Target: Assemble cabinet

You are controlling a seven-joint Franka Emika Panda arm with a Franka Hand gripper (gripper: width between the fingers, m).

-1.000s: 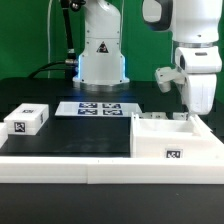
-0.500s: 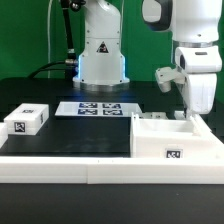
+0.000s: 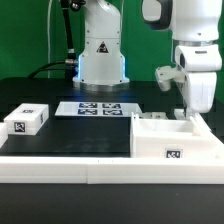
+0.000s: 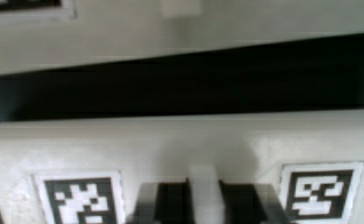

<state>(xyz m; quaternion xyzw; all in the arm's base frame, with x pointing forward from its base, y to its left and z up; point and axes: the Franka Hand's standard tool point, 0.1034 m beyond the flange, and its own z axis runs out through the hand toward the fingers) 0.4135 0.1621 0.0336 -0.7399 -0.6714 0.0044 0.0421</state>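
The cabinet [image 3: 160, 136], a large white open box with a black-and-white tag on its front, sits at the exterior view's right. My gripper [image 3: 190, 112] reaches down at its far side, and its tips are hidden behind the box wall there. In the wrist view a separate white panel fills the lower half, with two tags on its face. My gripper [image 4: 200, 205] stands between those tags. Its dark fingers [image 4: 168, 205] are close together with a thin white handle of the panel pinched between them.
A small white tagged block [image 3: 27, 121] lies at the exterior view's left. The marker board [image 3: 97, 108] lies flat behind the middle. A long white border rail [image 3: 90, 170] runs along the front. The robot base [image 3: 102, 55] stands at the back.
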